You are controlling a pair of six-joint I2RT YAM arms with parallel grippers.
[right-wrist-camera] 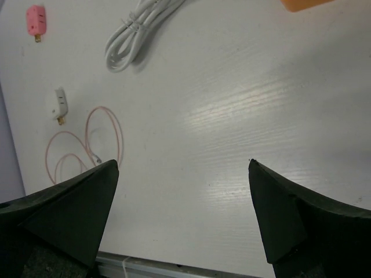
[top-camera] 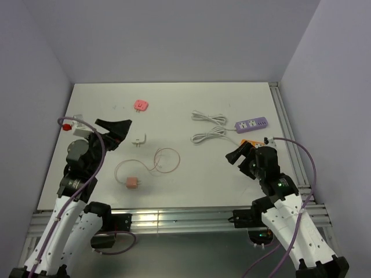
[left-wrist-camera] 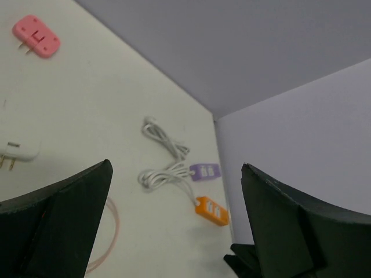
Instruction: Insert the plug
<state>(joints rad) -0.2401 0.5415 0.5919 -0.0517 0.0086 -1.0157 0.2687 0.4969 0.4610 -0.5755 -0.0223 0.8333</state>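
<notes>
A white plug (top-camera: 138, 139) lies left of centre, with a pink plug (top-camera: 141, 105) farther back. A pink charger cube (top-camera: 133, 183) with a thin looped pink cable (top-camera: 164, 160) lies nearer. A purple power strip (top-camera: 252, 124) and an orange power strip (top-camera: 250, 142) with coiled white cords (top-camera: 207, 136) sit at the right. My left gripper (top-camera: 123, 132) is open and empty beside the white plug (left-wrist-camera: 17, 149). My right gripper (top-camera: 237, 152) is open and empty, just in front of the orange strip (right-wrist-camera: 304, 4), which it partly hides.
The left wrist view shows the pink plug (left-wrist-camera: 36, 36), the purple strip (left-wrist-camera: 205, 171), the orange strip (left-wrist-camera: 212, 210) and the purple side wall. The right wrist view shows the white plug (right-wrist-camera: 60, 102), the pink cable (right-wrist-camera: 87, 145) and the table's near edge rail (right-wrist-camera: 151, 266).
</notes>
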